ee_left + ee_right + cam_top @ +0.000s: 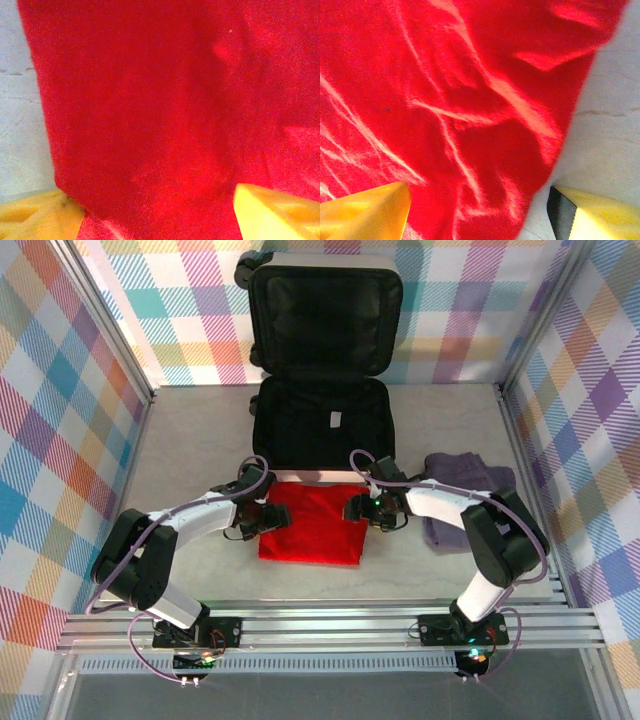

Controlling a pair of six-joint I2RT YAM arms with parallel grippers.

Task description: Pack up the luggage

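Note:
The luggage (320, 425) is a small white suitcase lying open at the back centre, black lining up, its lid (322, 320) propped against the wall. A folded red cloth (312, 527) lies on the table just in front of it. My left gripper (268, 516) is low at the cloth's left edge, and its yellow fingers (35, 217) stand wide apart with red cloth (165, 110) between them, open (160, 220). My right gripper (362, 510) is at the cloth's right edge, also open (480, 215). One of its fingers (365, 212) is over the cloth (445, 100), the other over bare table.
A folded purple cloth (462, 495) lies right of the red one, beside the right arm. Plaid walls and metal posts close in the grey table (190, 440) on three sides. An aluminium rail (320, 625) holding the arm bases runs along the near edge.

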